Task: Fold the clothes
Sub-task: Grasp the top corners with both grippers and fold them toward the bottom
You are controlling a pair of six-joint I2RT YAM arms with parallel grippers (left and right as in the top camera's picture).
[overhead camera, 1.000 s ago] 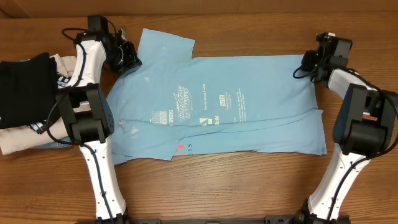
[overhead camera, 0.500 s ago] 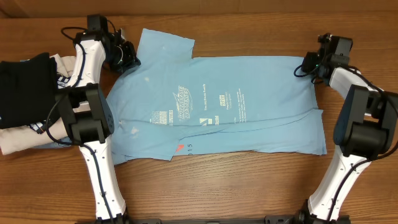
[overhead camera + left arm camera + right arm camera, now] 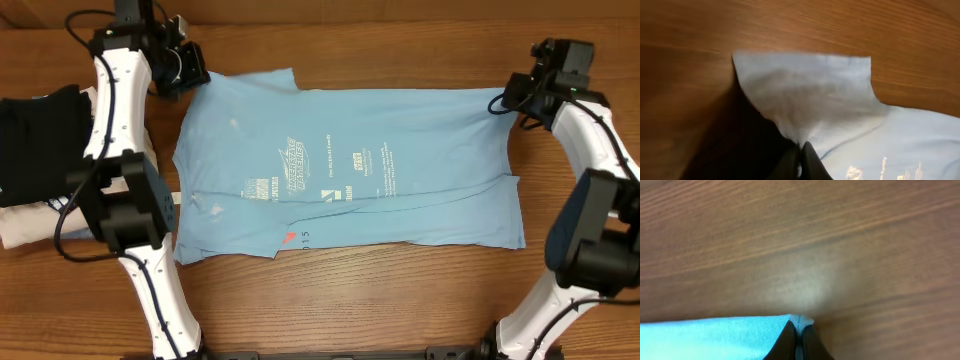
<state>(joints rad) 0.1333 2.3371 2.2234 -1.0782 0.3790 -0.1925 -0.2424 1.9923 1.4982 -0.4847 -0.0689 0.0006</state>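
Both arms' jaws, clenched on the T-shirt's far corners, have lifted them off the counter for folding.

Matt cloth T-shirt; smooth wood table

Sky-blue T-shirt (white lettering), brown table
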